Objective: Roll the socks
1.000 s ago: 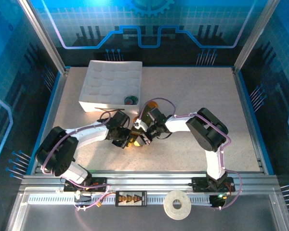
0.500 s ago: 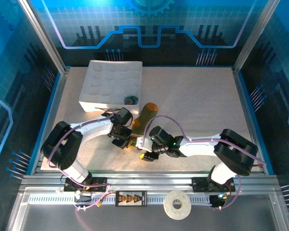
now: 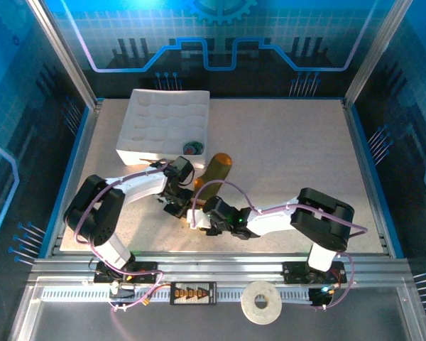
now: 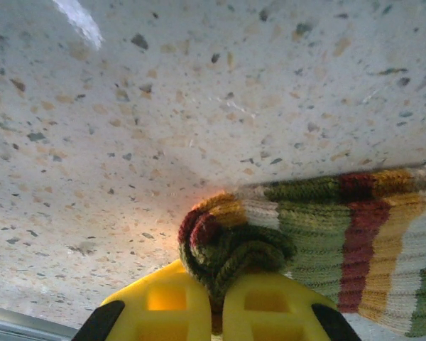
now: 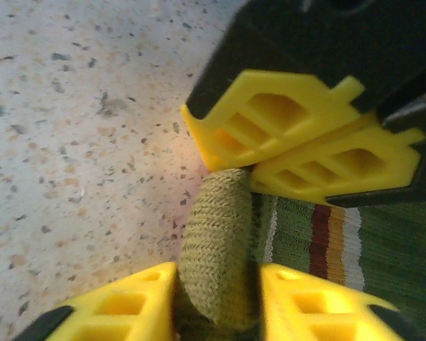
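Speckled terrazzo-like table top point(image 3: 291, 149), hard and matte. White gridded tray point(image 3: 130, 152) sat at far left; a small blue-green bundle point(image 3: 192, 148) lay in its near right compartment, too small to read closely. Ring of tape point(image 3: 262, 303) rested on the near rail, well apart.

Olive sock point(image 3: 214, 176) lay flat on the table just beside the tray's near right corner. Long axis ran diagonally: orange toe far and slightly right, cuff end near and left, between the two arms. Ribbed knit, with red, orange and cream bands.

Left gripper point(image 4: 216, 307), yellow ribbed plastic, was pinched tight on the bunched cuff end. Right gripper point(image 5: 216, 302) came in nose to nose with it, fingers point(image 5: 138, 302) pressed on either side of a thick rolled fold of the sock. The left fingertips point(image 5: 270, 124) crowded the space directly ahead.
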Controlling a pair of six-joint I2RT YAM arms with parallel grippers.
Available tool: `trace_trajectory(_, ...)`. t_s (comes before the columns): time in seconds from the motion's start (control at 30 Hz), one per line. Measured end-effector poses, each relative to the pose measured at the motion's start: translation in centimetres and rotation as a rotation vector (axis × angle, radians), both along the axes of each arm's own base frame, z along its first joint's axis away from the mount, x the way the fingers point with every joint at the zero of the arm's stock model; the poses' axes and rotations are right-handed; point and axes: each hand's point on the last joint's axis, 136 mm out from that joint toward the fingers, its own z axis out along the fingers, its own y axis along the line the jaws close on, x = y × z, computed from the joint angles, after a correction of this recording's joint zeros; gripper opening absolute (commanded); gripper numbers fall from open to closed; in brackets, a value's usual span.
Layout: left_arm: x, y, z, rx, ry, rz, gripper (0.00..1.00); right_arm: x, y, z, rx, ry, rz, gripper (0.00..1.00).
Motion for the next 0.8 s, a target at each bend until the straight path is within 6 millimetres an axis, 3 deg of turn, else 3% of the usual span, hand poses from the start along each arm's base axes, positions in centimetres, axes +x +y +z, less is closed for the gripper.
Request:
trace_trajectory(0.13, -0.1, 0.1, 0.0, 0.002, 0.003, -0.005, 0.00, 0.2, 0.1, -0.2, 0.001, 0.010, -0.018, 0.05)
trace_trajectory(0.2, -0.1, 0.2, 0.0, 0.004, 0.005, -0.001, 0.00, 0.2, 0.2, -0.1, 0.012, 0.028, -0.034, 0.00)
trace_trajectory(0.23, -0.1, 0.3, 0.1, 0.004, 0.006, 0.002, 0.00, 0.2, 0.2, -0.1, 0.021, 0.043, -0.045, 0.00)
trace_trajectory(0.6, -0.2, 1.5, 2.5, -0.018, -0.078, 0.030, 0.45, -0.1, 0.3, -0.6, 0.199, 0.423, -0.112, 0.00)
trace_trajectory(0.8, -0.1, 1.7, 4.5, -0.040, -0.145, 0.035, 0.51, 0.2, 0.6, -0.8, 0.278, 0.613, -0.135, 0.00)
